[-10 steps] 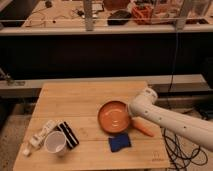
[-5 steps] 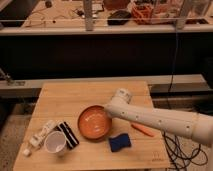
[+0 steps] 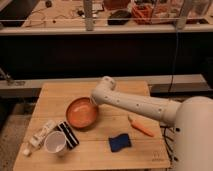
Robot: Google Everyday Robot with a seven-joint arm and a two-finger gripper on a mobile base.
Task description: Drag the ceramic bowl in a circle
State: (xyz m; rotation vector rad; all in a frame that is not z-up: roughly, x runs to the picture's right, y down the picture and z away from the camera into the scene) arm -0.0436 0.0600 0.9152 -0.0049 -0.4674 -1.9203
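The ceramic bowl (image 3: 82, 112) is round, shallow and glossy orange-brown with a darker rim. It sits left of centre on the wooden table (image 3: 145, 155). My white arm reaches in from the lower right across the table. My gripper (image 3: 95, 101) is at the bowl's far right rim, at the end of the arm. Its fingertips are hidden behind the wrist and the bowl's edge.
A white cup (image 3: 55, 142) stands at the front left. A black and white striped packet (image 3: 67, 134) and a white tube (image 3: 42, 133) lie beside it. A blue sponge (image 3: 119, 142) and an orange carrot (image 3: 141, 127) lie to the right of the bowl.
The bowl has slid leftward across the table with the gripper at its rim. The arm has stretched further left.
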